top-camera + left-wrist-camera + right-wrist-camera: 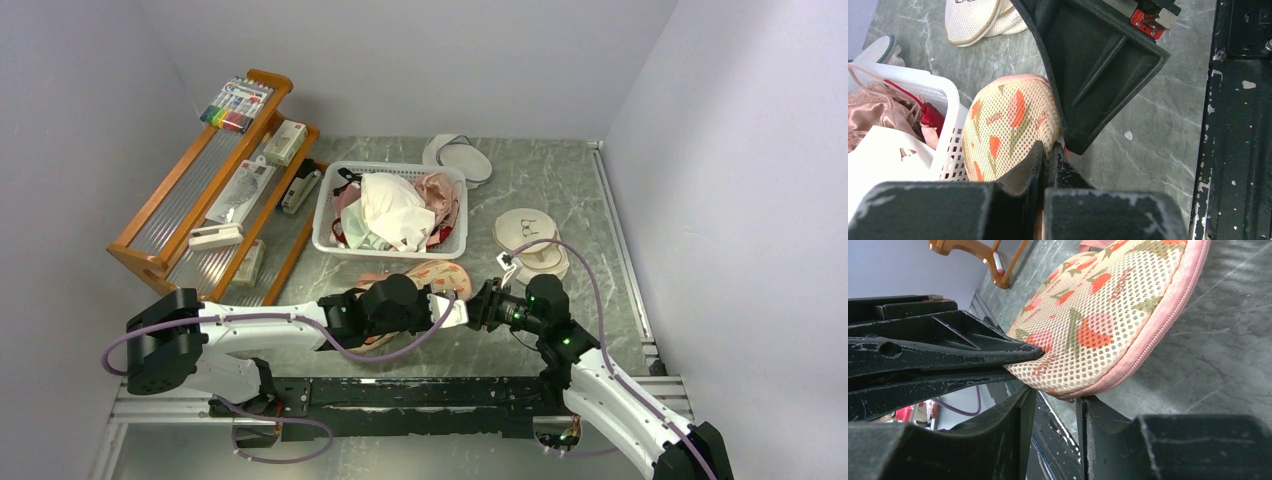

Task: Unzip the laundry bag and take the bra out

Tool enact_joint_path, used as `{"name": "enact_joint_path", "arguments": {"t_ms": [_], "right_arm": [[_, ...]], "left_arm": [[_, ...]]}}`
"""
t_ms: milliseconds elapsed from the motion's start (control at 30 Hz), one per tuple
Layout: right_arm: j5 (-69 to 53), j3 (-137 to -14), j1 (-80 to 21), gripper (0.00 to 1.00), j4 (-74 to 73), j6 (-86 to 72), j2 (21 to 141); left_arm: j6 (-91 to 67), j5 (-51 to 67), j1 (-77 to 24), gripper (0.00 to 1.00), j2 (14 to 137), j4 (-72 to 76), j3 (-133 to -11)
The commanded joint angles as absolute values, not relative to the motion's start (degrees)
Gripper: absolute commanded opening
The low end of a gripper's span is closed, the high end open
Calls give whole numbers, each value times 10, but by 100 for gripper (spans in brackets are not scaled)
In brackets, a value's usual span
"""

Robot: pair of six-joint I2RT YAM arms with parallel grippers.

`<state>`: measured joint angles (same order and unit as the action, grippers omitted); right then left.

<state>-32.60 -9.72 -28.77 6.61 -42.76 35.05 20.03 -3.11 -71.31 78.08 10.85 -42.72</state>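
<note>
White basket (325, 212) of garments; wooden rack (170, 205); white pouches (530, 240)

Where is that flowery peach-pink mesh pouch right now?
In the top view, the peach-pink flower-print mesh pouch is held up above the grey table just in front of the white plastic basket, where the left claw and right claw meet.

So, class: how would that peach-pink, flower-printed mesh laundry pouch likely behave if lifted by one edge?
The peach-pink flower-printed mesh laundry pouch looks like soft padded fabric, so it would probably sag, not stay rigid. Its domed shape suggests some springiness. The open mesh likely grips well, though the left end effector pinching one thin edge may let it swing.
</note>
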Motion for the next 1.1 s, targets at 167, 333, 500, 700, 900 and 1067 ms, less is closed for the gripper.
{"name": "enact_joint_path", "arguments": {"t_ms": [167,333,500,700,900,1067], "right_arm": [[-313,-95,-285,23,80,-429,335],[-306,-99,-286,15,47,-414,324],[-290,-112,-285,4,7,-397,319],[-297,-116,-285,7,1,-388,333],[-310,-115,-286,11,19,-395,345],[-309,-108,-286,13,4,-402,322]], "left_arm": [[196,-10,-710,7,771,114,-445],[201,-16,-709,7,768,114,-445],[206,-24,-709,7,765,119,-440],[205,-24,-706,7,762,119,-439],[204,-20,-705,7,764,114,-443],[203,-23,-704,7,764,117,-442]]}}
